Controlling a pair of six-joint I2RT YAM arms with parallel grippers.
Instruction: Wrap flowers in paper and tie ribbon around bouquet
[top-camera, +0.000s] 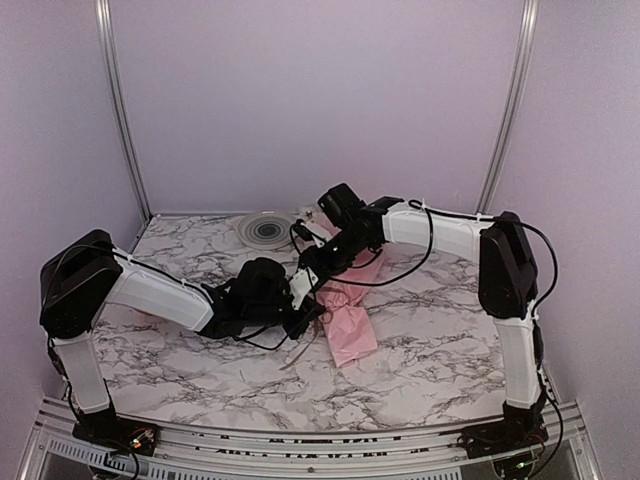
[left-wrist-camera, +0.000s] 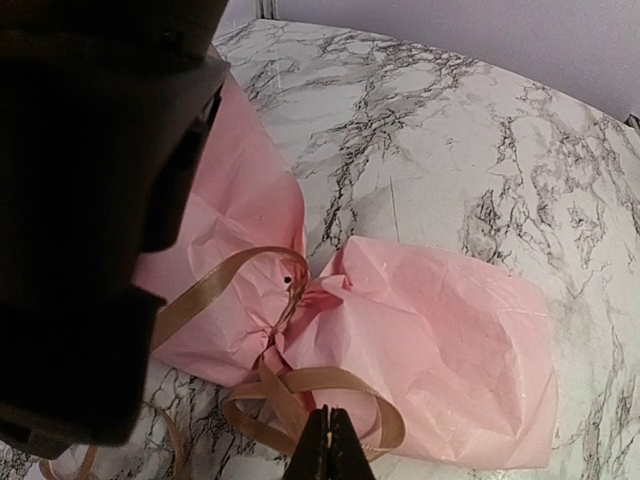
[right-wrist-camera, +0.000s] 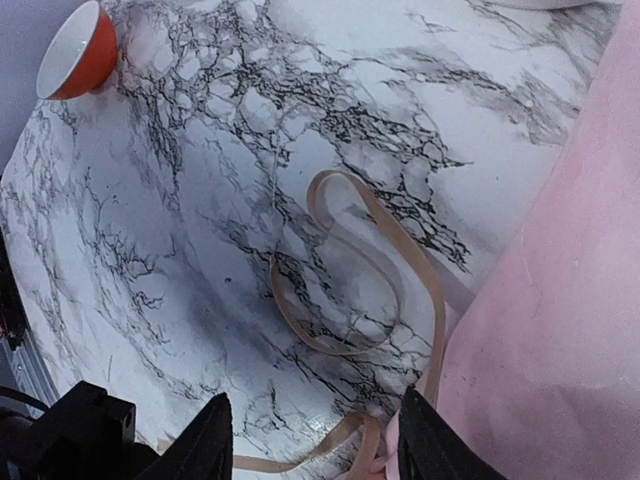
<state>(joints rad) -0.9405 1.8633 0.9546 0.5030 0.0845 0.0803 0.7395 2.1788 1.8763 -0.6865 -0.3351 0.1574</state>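
Two arms lean in together over the middle of the table (top-camera: 430, 340), and I read that as a knot in the making. The bouquet (left-wrist-camera: 440, 340) lies on its side on the marble, its pink paper (left-wrist-camera: 250, 200) squeezed to a narrow waist where the ribbon (left-wrist-camera: 215, 285) crosses it, so the wrapping looks done and tying is the step in hand. A few pale blooms show at the paper's far end. My left tool (left-wrist-camera: 326, 412) is clenched tight, its tips right at the ribbon loop lying against the near side of that waist. I can't tell whether the strand is actually pinched between them or only lies beneath, but pinning that loop would keep the band from slackening while the other end is worked. My right tool (right-wrist-camera: 316, 396) stands released, fingers wide, just beside the paper's edge, with a free run of ribbon passing between them low in its wrist view and a slack curl on the table beyond. Placed like that, I judge it is lined up to take the loose end. The risk I see is the thin paper: a pull across the waist could drag or tear the bundle. A little orange-red cup (right-wrist-camera: 75, 50) sits well apart near the table's edge, out of the way
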